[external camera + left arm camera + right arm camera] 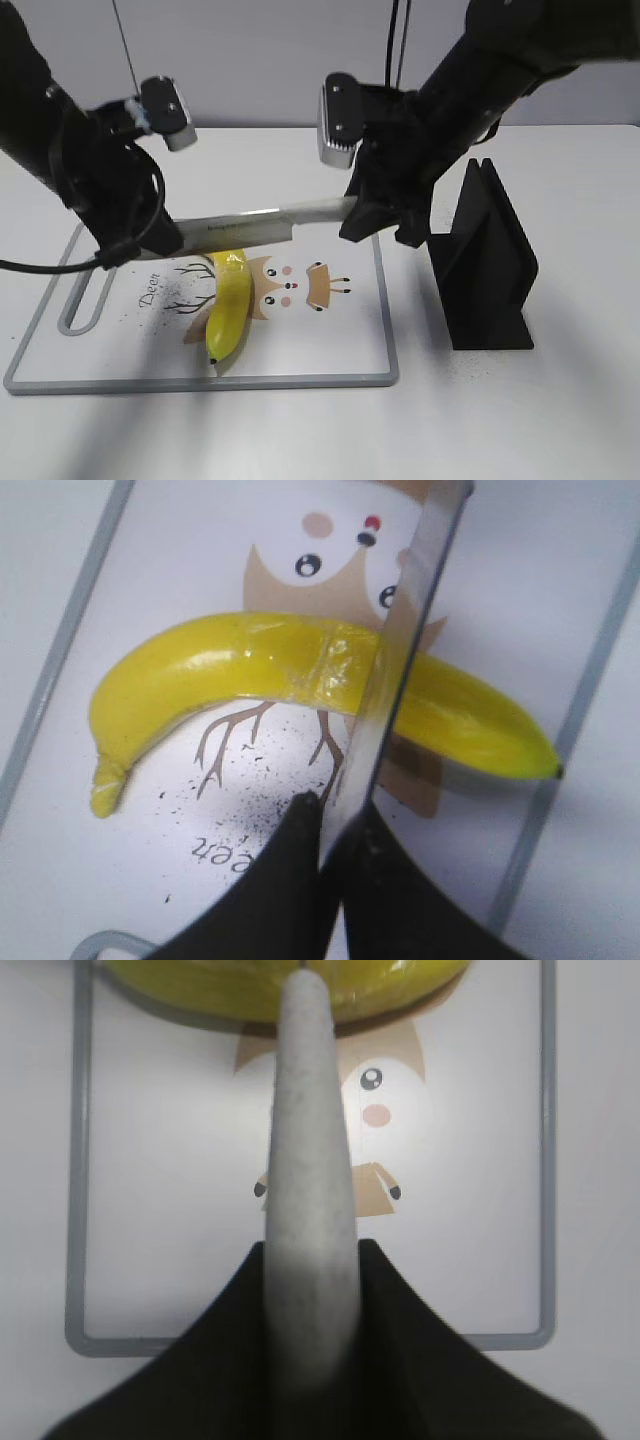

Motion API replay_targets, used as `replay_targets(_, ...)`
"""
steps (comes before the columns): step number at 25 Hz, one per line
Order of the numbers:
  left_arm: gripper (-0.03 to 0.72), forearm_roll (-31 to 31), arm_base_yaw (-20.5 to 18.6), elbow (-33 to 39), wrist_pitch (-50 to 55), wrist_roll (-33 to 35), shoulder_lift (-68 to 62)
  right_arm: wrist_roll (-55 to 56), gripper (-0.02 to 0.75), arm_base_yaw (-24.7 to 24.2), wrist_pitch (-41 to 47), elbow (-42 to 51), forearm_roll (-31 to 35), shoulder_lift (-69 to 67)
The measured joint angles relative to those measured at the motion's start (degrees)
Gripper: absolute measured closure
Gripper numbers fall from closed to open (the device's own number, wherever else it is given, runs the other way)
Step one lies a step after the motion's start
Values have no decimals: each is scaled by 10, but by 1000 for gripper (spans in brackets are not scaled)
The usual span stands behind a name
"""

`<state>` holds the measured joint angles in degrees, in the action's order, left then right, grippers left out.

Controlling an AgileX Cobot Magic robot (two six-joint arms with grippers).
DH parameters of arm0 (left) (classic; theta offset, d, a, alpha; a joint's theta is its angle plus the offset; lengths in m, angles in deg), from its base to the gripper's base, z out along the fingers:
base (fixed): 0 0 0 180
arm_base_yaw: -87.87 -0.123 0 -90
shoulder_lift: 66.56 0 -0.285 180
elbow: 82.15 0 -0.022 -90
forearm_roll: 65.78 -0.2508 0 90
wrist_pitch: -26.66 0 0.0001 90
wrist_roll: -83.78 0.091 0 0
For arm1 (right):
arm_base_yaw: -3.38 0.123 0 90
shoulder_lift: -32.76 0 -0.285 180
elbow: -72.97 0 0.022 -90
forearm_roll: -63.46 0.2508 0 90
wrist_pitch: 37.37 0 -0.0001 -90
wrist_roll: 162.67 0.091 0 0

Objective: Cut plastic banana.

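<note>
The plastic banana [228, 300] lies whole on the cutting board [200, 383], bright yellow with a taped seam across its middle; it also shows in the left wrist view [230, 665] and at the top of the right wrist view [380, 985]. A knife [260, 225] is held level over the banana. My right gripper [365, 215] is shut on its grey handle [308, 1160]. My left gripper [165, 238] is shut on the blade's far end [410, 610]. The blade crosses the banana just right of the seam. I cannot tell whether it touches.
The white board has a grey rim [70, 630], a handle slot [85, 300] at its left and a printed deer cartoon [295, 285]. A black knife stand [490, 260] is on the table right of the board.
</note>
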<state>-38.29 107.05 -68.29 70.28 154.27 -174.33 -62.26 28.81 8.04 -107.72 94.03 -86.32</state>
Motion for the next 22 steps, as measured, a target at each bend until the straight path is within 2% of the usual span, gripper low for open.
replay_targets(4,652,-9,-1,-40,84,-8,64,2,572,0,43,-24,-2,58)
replay_targets(13,643,-22,-4,-71,105,-10,109,3,572,-1,56,-49,5,87)
replay_targets(15,575,-18,-4,-71,102,-17,109,6,575,-1,60,-49,5,87)
replay_targets(18,330,-19,-4,-71,101,-21,109,13,576,-2,60,-49,3,87)
replay_targets(20,137,-18,-4,-71,103,-24,109,18,576,-3,62,-49,-9,87)
replay_targets(21,71,-18,-4,-71,101,-31,109,19,576,-4,67,-50,-15,86)
replay_targets(22,37,-19,-5,-71,93,-37,109,20,576,-4,75,-50,-19,86)
